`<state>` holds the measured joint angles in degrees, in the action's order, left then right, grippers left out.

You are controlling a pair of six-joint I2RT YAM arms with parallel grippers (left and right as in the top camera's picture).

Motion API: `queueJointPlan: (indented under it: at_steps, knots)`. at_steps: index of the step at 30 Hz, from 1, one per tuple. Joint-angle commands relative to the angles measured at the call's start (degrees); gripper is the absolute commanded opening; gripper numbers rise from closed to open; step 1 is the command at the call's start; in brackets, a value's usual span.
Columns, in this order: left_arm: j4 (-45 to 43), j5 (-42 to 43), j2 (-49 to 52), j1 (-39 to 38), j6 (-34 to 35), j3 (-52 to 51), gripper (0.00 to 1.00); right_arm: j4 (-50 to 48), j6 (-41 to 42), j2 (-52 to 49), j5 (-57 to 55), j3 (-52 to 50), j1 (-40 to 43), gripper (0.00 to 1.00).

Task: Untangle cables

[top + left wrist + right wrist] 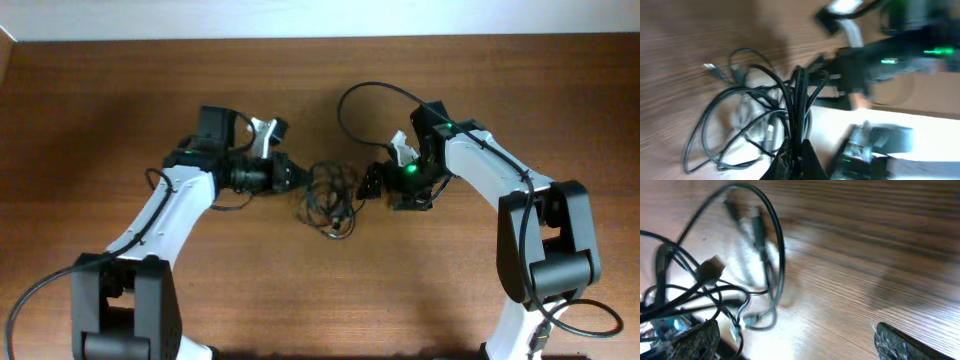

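Over the brown wooden table (pixel 120 100), the black left gripper (pixel 300 178) is clamped tight on a bunch of strands at the left edge of the tangle of thin black silver-tipped cords (pixel 330 195); the black right gripper (pixel 368 183), just off the tangle's right edge, gapes wide, holding nothing; the tangle's loose loops sag towards the robot

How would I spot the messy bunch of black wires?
Look at the middle of the brown wooden table, in the gap between the white left arm and right arm. The cables hang there in a knotted bunch from the left gripper. They are much thinner than the thick black cords running along the arms.
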<state>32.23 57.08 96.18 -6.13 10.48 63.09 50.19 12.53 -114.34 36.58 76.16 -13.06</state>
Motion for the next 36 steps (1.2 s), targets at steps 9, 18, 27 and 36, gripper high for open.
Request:
queueJointPlan:
  at_steps: [9,18,27,36]
  knots:
    - [2.5,-16.5,0.5,7.0,5.4,0.0,0.0,-1.0,3.0,1.5,-12.7,-0.2,0.1,0.99]
    - [5.9,-34.8,0.5,2.8,8.1,-0.3,0.0,-2.3,3.0,1.5,-20.8,-0.2,0.0,0.98]
    - [1.6,-18.3,0.5,4.3,10.0,0.1,0.0,-2.6,3.0,1.5,-20.8,-0.2,0.0,0.98]
    - [-9.8,-2.2,0.5,3.3,-4.2,0.0,0.0,-2.3,3.0,1.5,-20.7,-0.2,0.0,0.99]
